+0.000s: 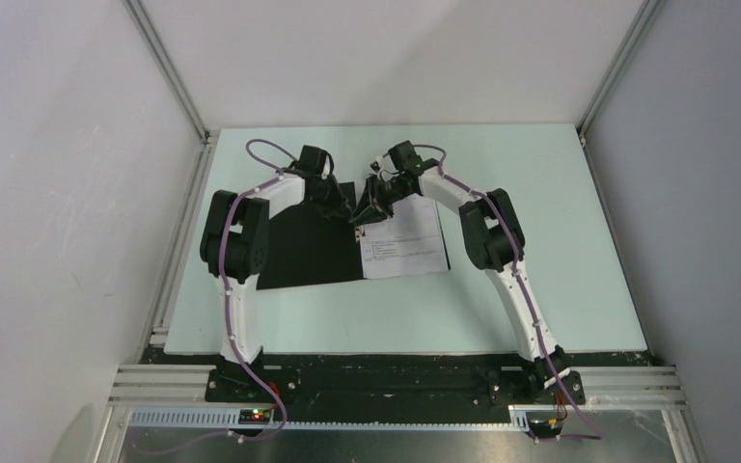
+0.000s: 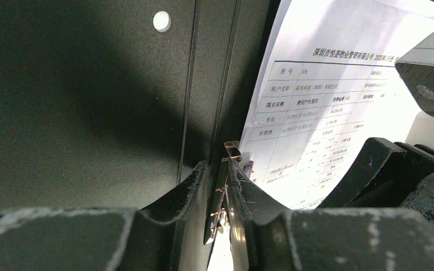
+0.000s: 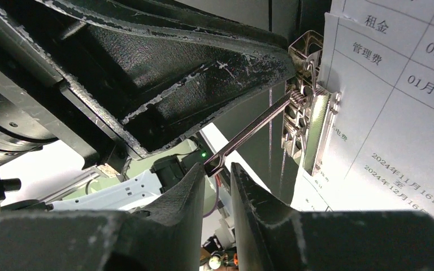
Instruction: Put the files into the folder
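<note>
The folder (image 1: 299, 246) lies open on the table, black inside up; it also fills the left wrist view (image 2: 90, 113). The files (image 1: 405, 241), white sheets printed with tables, lie on its right half and show in both wrist views (image 2: 328, 84) (image 3: 395, 113). A metal spring clip (image 3: 305, 113) sits at their spine edge, its lever (image 3: 254, 127) raised. My left gripper (image 2: 220, 169) is shut on the clip's metal part at the spine (image 1: 347, 207). My right gripper (image 3: 216, 169) is part open around the lever's tip (image 1: 371, 207). The red outside is hidden.
The pale green table (image 1: 540, 289) is boxed in by white walls with aluminium rails at left, right and back. Both arms reach in over the folder's far edge, their wrists close together. The left gripper's body (image 3: 175, 73) hangs just beside the right gripper.
</note>
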Controlling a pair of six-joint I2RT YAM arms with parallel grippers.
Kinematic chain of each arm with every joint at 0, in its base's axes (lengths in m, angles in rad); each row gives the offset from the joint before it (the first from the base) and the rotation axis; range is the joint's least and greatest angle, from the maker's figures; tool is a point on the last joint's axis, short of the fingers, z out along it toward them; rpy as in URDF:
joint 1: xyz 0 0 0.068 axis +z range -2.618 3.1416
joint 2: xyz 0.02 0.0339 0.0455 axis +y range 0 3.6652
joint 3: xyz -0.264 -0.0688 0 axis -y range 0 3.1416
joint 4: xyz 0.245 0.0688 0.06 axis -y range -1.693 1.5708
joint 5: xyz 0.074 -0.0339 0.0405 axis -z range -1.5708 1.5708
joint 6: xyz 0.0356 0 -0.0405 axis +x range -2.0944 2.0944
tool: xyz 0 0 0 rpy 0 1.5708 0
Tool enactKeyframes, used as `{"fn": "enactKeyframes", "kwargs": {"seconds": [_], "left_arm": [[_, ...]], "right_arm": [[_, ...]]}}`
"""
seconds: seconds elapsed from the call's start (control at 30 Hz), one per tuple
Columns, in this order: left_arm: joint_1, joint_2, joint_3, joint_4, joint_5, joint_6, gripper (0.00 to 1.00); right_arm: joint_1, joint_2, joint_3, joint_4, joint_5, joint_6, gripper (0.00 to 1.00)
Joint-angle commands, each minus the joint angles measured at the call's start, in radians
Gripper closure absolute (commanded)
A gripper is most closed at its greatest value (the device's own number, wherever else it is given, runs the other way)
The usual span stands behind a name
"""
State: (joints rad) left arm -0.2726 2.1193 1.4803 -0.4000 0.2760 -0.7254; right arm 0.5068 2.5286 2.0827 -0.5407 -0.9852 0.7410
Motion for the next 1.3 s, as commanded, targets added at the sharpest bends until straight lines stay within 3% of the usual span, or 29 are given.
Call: {"fn": "enactKeyframes", "kwargs": {"seconds": [0.0,0.4,0.93,1.27], "left_arm": [[-0.01,0.036,-0.023,-0.022,-0.022,0.02,0.75],[-0.01,0.036,-0.023,-0.021,-0.021,0.017,0.75],[-0.008,0.038,-0.022,-0.021,-0.018,0.007,0.74],[-0.008,0.045,-0.017,-0.022,-0.008,-0.007,0.74]], "right_arm": [[0.006,0.021,0.001,0.005,0.002,0.005,0.75],[-0.003,0.001,-0.084,-0.127,0.119,-0.066,0.9],[0.02,0.026,-0.039,-0.263,0.354,-0.109,0.89],[0.035,0.032,-0.007,-0.303,0.415,-0.114,0.9]]}}
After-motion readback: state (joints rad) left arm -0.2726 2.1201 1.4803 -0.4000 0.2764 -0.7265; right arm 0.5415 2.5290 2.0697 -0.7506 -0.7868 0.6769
